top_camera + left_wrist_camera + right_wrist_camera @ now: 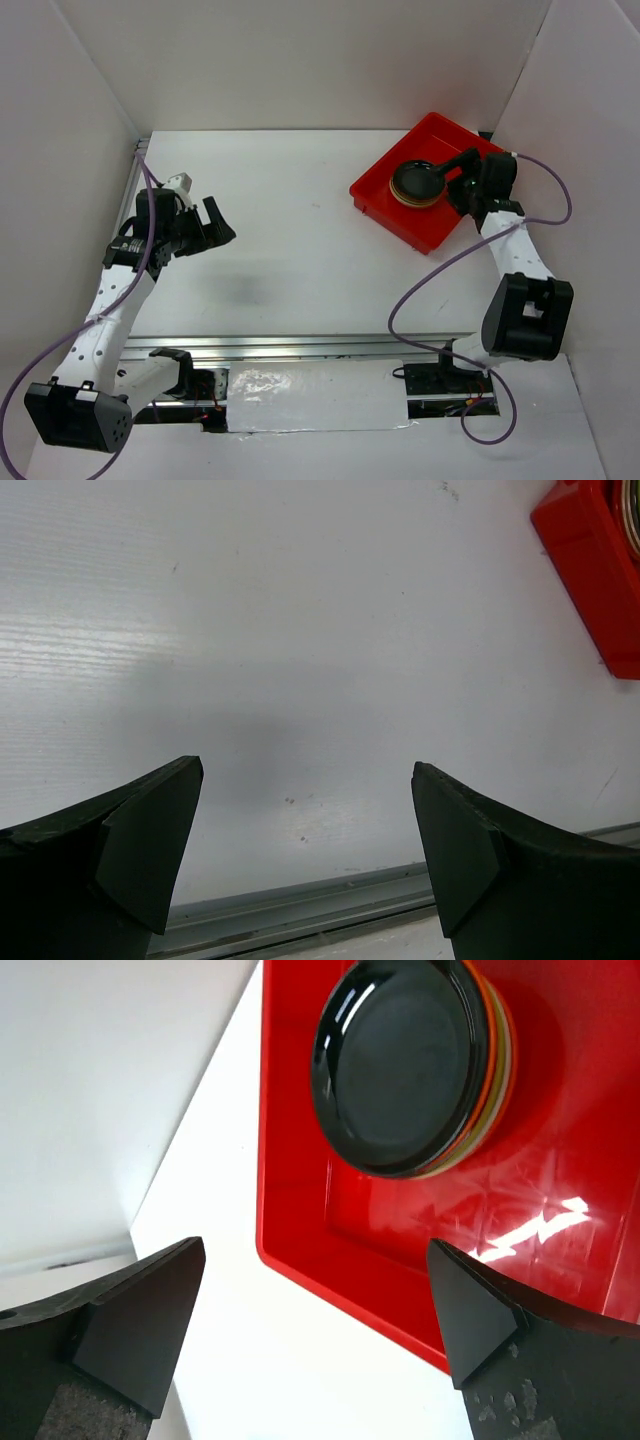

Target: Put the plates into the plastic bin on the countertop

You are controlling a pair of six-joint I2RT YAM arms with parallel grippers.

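Note:
The red plastic bin (395,212) sits at the back right of the white countertop (300,230). A stack of plates (417,184) lies inside it, a dark glossy plate on top, orange and beige rims showing under it in the right wrist view (410,1060). My right gripper (462,180) is open and empty just beside the stack, above the bin (400,1250). My left gripper (212,228) is open and empty above the left side of the countertop, far from the bin. In the left wrist view a corner of the bin (590,570) shows at the upper right.
White walls enclose the countertop on three sides. A metal rail (300,348) runs along the front edge and shows in the left wrist view (300,905). Purple cables loop from both arms. A faint grey smudge (240,290) marks the surface.

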